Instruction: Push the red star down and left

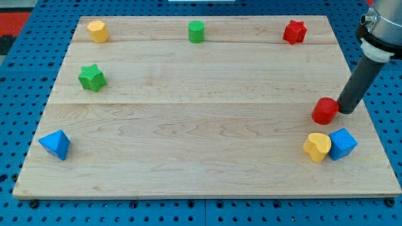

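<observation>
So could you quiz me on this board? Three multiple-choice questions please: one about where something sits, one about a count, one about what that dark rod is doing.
1. Where is the red star?
A. near the view's top right
B. near the view's bottom left
C. in the middle of the board

2. How many blue blocks are on the wooden board?
A. none
B. two
C. four

3. What is my tip doing?
A. resting against the green star
B. hanging far from every block
C. standing right beside the round red block, on its right

Answers:
1. A: it sits by the top right corner, well above my tip.
2. B: one blue block lies at the bottom left, another blue block at the bottom right beside the yellow block.
3. C: the tip is close against the round red block, seemingly touching, while the green star is far across the board.
</observation>
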Robot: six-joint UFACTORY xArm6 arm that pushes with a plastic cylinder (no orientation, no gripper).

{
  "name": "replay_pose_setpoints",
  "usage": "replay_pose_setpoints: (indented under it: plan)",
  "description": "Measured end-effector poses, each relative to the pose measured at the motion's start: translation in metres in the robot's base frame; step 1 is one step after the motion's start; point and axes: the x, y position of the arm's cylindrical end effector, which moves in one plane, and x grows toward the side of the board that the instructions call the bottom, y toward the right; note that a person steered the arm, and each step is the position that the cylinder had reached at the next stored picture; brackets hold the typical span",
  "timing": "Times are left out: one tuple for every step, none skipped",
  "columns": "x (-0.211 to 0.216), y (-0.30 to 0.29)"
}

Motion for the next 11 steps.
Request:
replay_pose_setpoints:
  plan:
    - [-0.038,-0.001]
    - [-0.034,-0.033]
    - [0.016,-0.033]
    - [0.023,-0.03]
    - [-0.025,-0.03]
    - [-0.09,-0.03]
    - [-0.158,-0.032]
    - [-0.185,-0.04]
    - [-0.136,-0.026]
    - [-0.173,0.017]
    - [-0.244,0.006]
